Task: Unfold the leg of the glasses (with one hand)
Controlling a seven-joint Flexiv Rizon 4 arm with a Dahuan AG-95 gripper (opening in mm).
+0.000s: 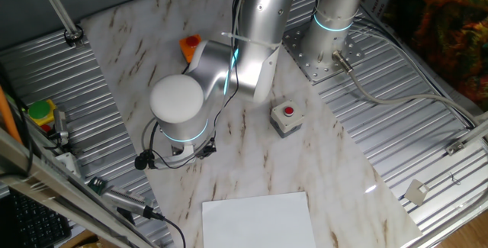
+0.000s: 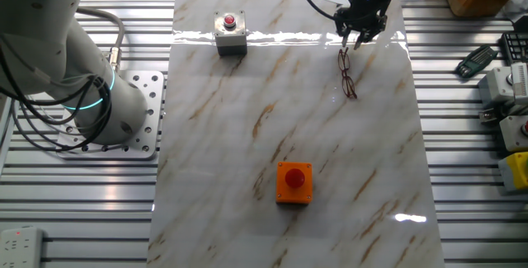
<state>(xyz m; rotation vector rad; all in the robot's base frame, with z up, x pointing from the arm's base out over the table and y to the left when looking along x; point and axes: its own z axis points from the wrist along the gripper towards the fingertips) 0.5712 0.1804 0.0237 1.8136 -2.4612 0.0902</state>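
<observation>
The glasses (image 2: 347, 73) lie on the marble table (image 2: 247, 119) at its far right side, a thin dark reddish wire frame with its length running toward and away from the camera. My gripper (image 2: 353, 42) hangs just above their far end, fingers pointing down and slightly apart, with nothing between them. One fingertip (image 2: 342, 40) is close over the frame's far tip; whether it touches is not visible. In the one fixed view the arm's round white wrist (image 1: 178, 103) hides both the gripper and the glasses.
A grey box with a red button (image 2: 230, 33) stands left of the gripper, also (image 1: 286, 117). An orange box with a red button (image 2: 294, 182) sits nearer the middle. A white sheet (image 1: 259, 219) lies at the table edge. Ribbed metal borders both sides.
</observation>
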